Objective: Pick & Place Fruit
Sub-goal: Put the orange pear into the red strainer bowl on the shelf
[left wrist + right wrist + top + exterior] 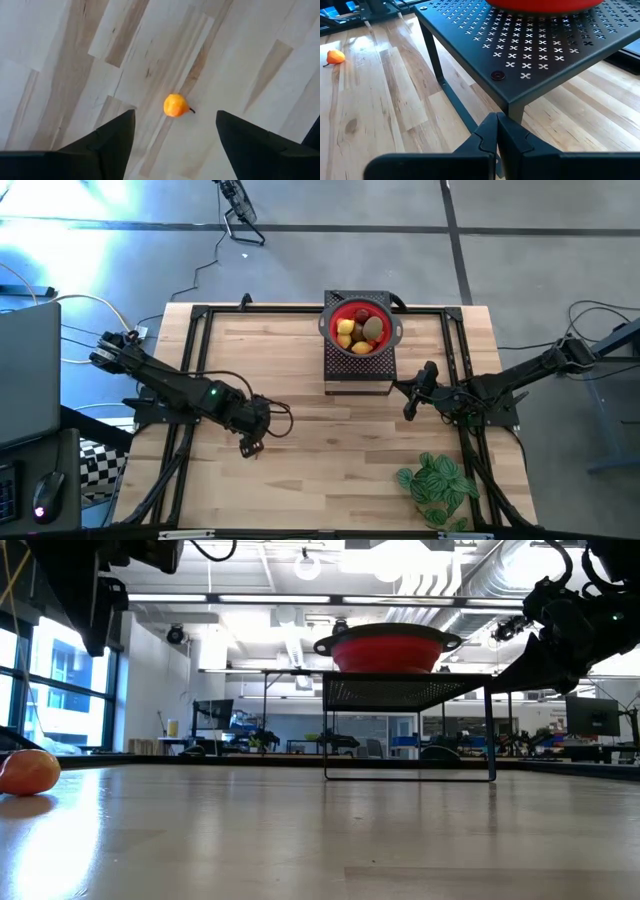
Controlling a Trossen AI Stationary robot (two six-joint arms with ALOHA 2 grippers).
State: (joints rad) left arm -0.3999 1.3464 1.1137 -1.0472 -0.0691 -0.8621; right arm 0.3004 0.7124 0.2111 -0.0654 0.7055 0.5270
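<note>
A small orange fruit [175, 105] with a short dark stem is seen lying alone on the pale wooden counter [300, 480], directly below the left hand [175, 135], well apart from the rest of the fruit. It is judged to be light, hard and smooth, a toy piece that could roll or squirt out if pinched off-centre; it would best be taken across its round middle, with the stem left clear of the fingers [112, 137]. The left hand is spread, its two dark fingers standing on either side of the fruit without touching it, and nothing is held between them.

The other fruit [360, 333], yellow, dark red and brownish-green, is gathered in a red bowl [334, 320] that is set on a black perforated stand [530, 45] at the far middle of the counter. The right hand [496, 131] is pressed together on nothing and is held near the stand's front edge, on the counter's right side.

The counter is made of light planks with a visible grain, flat and slightly glossy, so a round fruit may be expected to roll on it. A green leafy plant [438, 485] is seen at the near right corner. Beyond the counter a large bright room with ceiling lights, windows and desks is visible
</note>
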